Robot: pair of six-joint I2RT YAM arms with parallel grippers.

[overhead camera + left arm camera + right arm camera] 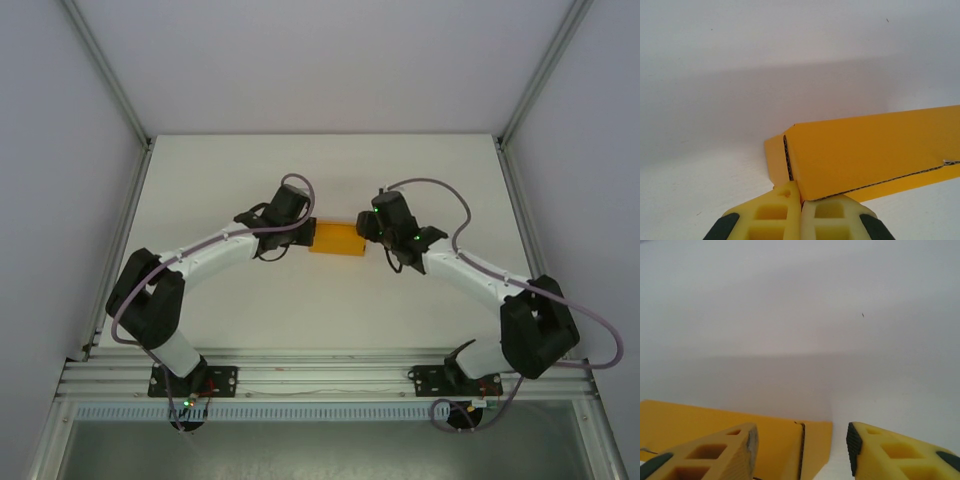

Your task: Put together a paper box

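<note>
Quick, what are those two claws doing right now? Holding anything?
The left gripper is closed, pinching the box by its edge.
The right gripper is open, holding nothing; the box's end lies by its fingers.

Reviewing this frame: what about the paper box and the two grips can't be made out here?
Top external: the paper box is too small to show flaps or tabs; the left gripper and right gripper cover its ends.
Left wrist: the box's far end is cut off by the right edge.
Right wrist: much of the box is hidden behind one finger and the bottom edge.
</note>
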